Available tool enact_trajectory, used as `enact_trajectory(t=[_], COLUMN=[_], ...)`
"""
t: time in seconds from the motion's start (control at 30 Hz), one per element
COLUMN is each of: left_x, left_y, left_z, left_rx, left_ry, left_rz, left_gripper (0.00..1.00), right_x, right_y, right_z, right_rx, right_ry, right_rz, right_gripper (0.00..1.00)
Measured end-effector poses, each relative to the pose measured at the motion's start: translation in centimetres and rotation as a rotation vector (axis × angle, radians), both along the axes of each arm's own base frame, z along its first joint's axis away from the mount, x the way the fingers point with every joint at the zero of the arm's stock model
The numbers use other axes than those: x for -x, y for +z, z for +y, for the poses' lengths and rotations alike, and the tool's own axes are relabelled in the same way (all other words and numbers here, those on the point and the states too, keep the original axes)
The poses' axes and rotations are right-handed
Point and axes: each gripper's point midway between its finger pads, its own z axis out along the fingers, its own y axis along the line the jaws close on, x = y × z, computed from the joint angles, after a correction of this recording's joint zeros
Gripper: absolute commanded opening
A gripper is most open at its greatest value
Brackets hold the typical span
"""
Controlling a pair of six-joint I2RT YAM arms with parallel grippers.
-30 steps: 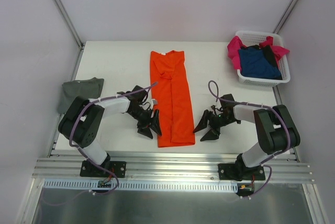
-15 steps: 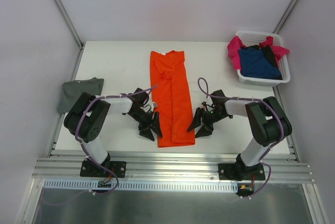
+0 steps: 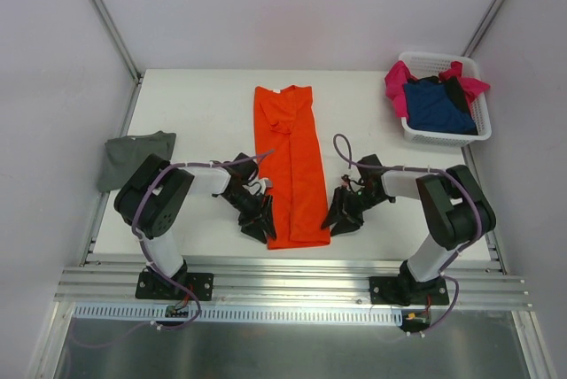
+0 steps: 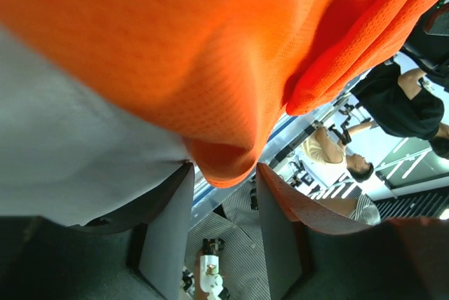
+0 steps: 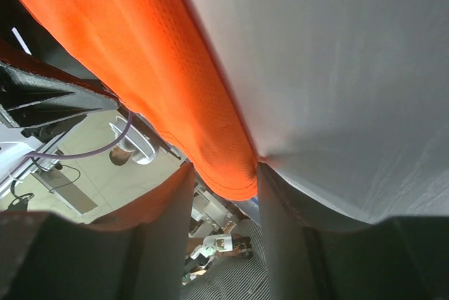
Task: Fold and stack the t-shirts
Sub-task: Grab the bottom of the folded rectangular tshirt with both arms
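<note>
The left claw (image 3: 257,220) and right claw (image 3: 341,217) each stood part-open astride a near corner of the orange t-shirt (image 3: 292,162), which lay folded lengthwise on the tabletop (image 3: 199,104), nothing yet pinched, evidently placed for the cross fold.

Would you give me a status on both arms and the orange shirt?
Left gripper and right gripper open, astride near corners of orange t-shirt. Shirt a long strip flat on table. Path clear.
</note>
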Motion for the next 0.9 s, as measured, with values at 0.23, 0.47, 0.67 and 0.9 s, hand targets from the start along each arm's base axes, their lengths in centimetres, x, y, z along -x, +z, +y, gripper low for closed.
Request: enact_trajectory(t=[0.23,0.47,0.67,0.9], left_x=[0.2,1.2,1.7,1.4], left_y=[-0.1,-0.4,0.1,0.9], left_z=[-0.2,0.2,0.3,0.2], left_rx=[0.004,0.009,0.024,0.047], left_ry=[-0.013,-0.017,-0.022,-0.031], left_rz=[-0.008,-0.016,-0.036,-0.078], left_gripper=[0.29,0.17,0.0,0.0], right_x=[0.8,2.1,2.8,2.6], right_y=[-0.3,-0.4,-0.6,0.0], right_z=[-0.3,0.1,0.5,0.0], right_rx=[-0.003,0.01,0.027,0.063], right_ry=[0.008,0.045,0.077,0.107], right_rz=[-0.019,-0.024,-0.036,-0.081], right_gripper=[0.43,0.35,0.01,0.0])
